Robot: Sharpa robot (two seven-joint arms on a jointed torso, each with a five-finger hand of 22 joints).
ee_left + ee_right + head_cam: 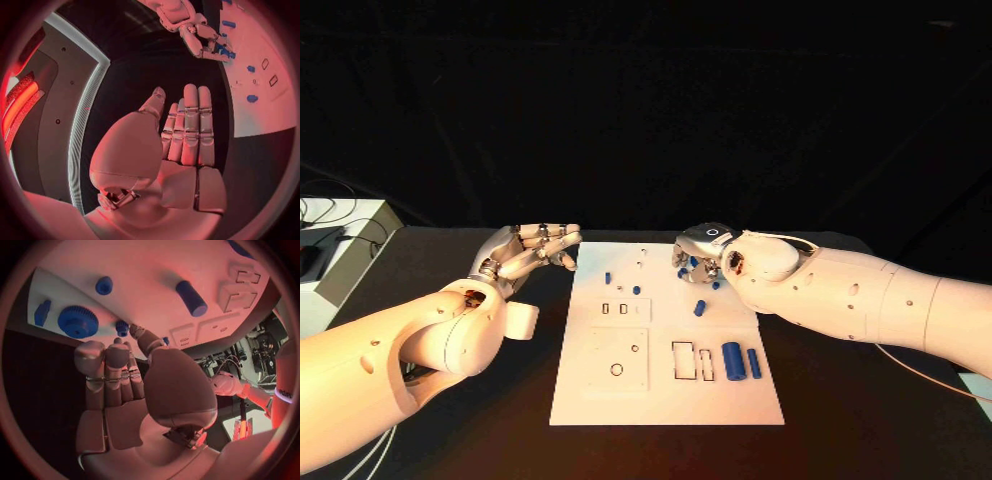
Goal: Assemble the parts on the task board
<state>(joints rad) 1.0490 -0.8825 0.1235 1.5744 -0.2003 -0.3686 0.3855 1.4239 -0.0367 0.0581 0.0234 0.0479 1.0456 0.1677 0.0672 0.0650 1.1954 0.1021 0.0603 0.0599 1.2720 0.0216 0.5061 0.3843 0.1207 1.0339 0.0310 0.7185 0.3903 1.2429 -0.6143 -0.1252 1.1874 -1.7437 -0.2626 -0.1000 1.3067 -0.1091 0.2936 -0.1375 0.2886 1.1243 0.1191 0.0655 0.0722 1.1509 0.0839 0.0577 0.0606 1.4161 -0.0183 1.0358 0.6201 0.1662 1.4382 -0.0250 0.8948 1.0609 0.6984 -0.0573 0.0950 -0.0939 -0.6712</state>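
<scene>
Right hand (701,252) is hovering over the far right part of the task board (668,395), fingers curled in loosely; can't honestly tell if it's pinching anything. In the right wrist view its fingertips (119,354) sit right by a small blue peg (122,328), next to a blue gear (78,321) and a blue cylinder (190,298) lying on the board. Left hand (524,254) is just off the board's far left corner, over the black table (473,420), fingers straight and close together, holding nothing. Two more blue cylinders (741,360) lie near the board's right edge.
</scene>
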